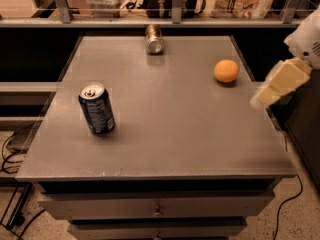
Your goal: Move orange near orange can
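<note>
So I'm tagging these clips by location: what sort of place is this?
Probably an office or lab break area: a grey drawer cabinet, snack bags on the ledge behind it, cables on the floor. The gripper hangs by the cabinet's right edge, near the orange.

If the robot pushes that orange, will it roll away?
Probably: the orange is round and sits free on the flat table. It lies near the right edge, so a rightward nudge might drop it. Its matte skin looks grippable. The gripper hangs beyond that edge, right of the orange.
</note>
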`<move>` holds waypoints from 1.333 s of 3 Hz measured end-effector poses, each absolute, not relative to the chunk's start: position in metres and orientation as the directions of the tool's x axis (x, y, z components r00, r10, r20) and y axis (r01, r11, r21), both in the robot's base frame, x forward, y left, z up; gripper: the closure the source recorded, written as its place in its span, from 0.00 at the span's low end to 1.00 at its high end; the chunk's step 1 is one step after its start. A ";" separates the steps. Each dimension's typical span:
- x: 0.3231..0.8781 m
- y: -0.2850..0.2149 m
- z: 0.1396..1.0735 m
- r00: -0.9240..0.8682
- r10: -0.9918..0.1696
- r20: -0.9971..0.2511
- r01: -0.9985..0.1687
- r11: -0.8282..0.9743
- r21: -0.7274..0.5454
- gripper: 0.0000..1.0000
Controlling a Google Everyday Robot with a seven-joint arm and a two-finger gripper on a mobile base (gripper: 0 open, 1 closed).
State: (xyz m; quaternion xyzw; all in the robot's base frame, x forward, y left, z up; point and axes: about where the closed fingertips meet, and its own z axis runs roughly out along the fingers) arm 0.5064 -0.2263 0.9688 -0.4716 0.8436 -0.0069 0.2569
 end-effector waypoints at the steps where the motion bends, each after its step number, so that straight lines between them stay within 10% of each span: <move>1: 0.549 -0.221 0.956 -0.446 -0.732 -0.515 -0.759 0.614 -0.216 0.00; 4: 0.581 -0.189 0.938 -0.447 -0.701 -0.555 -0.768 0.619 -0.162 0.00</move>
